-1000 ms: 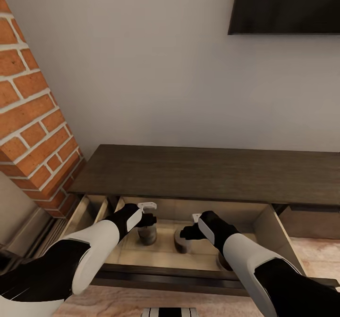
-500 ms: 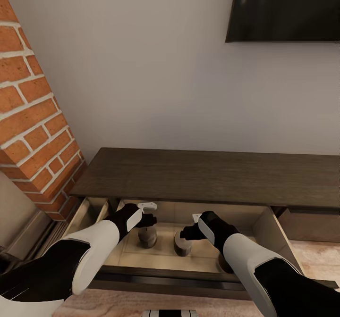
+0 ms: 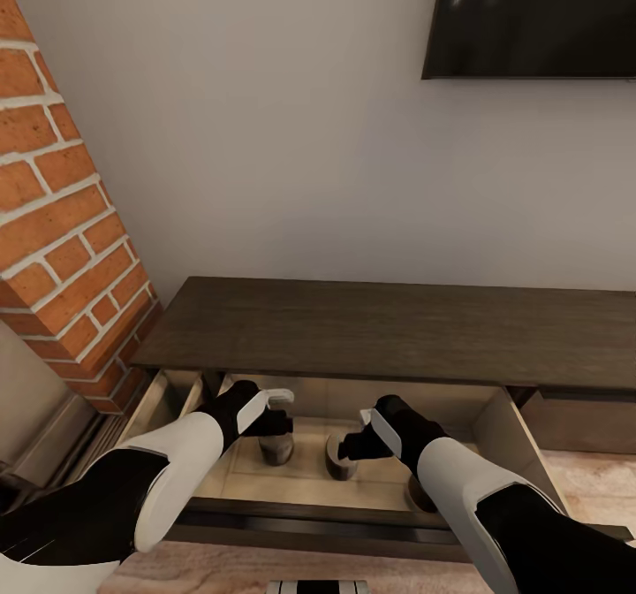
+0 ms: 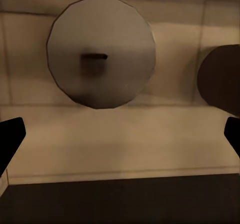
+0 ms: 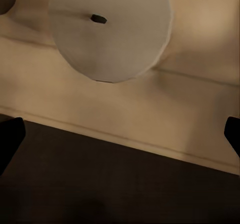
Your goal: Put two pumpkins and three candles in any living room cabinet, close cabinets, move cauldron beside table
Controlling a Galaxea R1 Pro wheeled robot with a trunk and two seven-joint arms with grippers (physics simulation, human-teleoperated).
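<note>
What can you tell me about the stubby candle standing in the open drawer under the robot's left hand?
The short dark brown-grey cylindrical candle stands upright on the pale beige floor of the open drawer, a tiny dark wick at its flat top's centre. It looks smooth and waxy. A second similar candle stands beside it, apart. The left gripper hovers above with fingers spread, not touching it.

Pale grey wall [image 3: 291, 117], brick column [image 3: 62, 214], dark wall-mounted screen [image 3: 530, 15]
</note>
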